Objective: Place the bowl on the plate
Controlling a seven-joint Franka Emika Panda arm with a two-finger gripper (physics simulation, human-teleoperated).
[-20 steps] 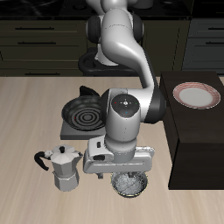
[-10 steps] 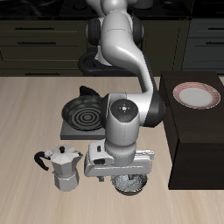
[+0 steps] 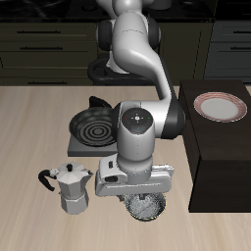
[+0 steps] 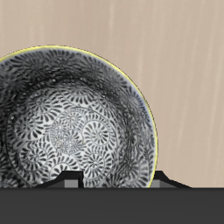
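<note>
The bowl (image 3: 148, 208), small and silvery-grey with a speckled inside, sits on the table near its front edge. It fills most of the wrist view (image 4: 74, 122). My gripper (image 3: 144, 196) hangs right above it, low over the rim, with the jaws spread and nothing between them. Only the fingertips (image 4: 63, 179) show in the wrist view, close to the bowl's rim. The plate (image 3: 220, 106), white with a reddish-pink rim band, lies on top of a dark box (image 3: 218, 157) farther back, apart from the bowl.
A black frying pan (image 3: 96, 125) with spiral rings sits on a dark square burner behind the bowl. A silver moka pot (image 3: 71, 186) stands beside the bowl, close to the gripper. The dark box rises above the table beside the bowl.
The gripper has come down a little over the bowl. The bowl, plate and other things have not moved.
</note>
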